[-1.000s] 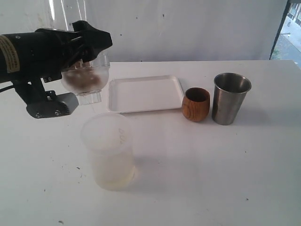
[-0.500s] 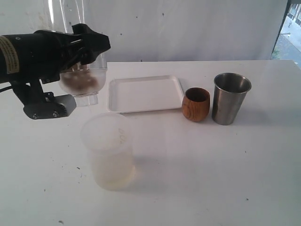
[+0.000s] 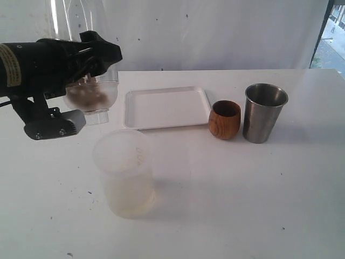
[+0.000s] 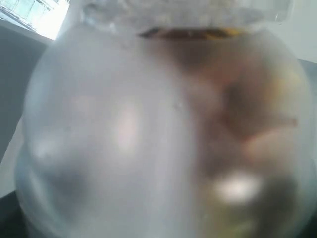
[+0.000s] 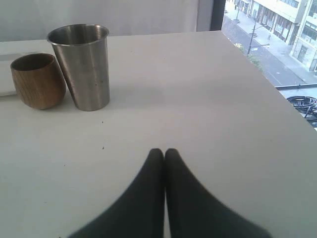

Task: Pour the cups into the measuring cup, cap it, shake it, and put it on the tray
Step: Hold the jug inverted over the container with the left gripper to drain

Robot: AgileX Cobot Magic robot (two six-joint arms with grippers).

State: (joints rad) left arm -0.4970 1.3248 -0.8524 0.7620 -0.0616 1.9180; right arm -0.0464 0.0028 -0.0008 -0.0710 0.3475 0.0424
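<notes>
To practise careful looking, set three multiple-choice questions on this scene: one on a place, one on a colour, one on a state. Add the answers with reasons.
1. Where does the wooden cup stand?
A) between tray and tumbler
B) in the tub
C) on the tray

2. What colour is the tray?
A) black
B) red
C) white

3. How is the right gripper?
A) open
B) shut, empty
C) shut on the tumbler

Answers:
1 A: the tray is on one side of it and the tumbler on the other.
2 C: it is plain white.
3 B: its fingers meet with nothing between.
</notes>
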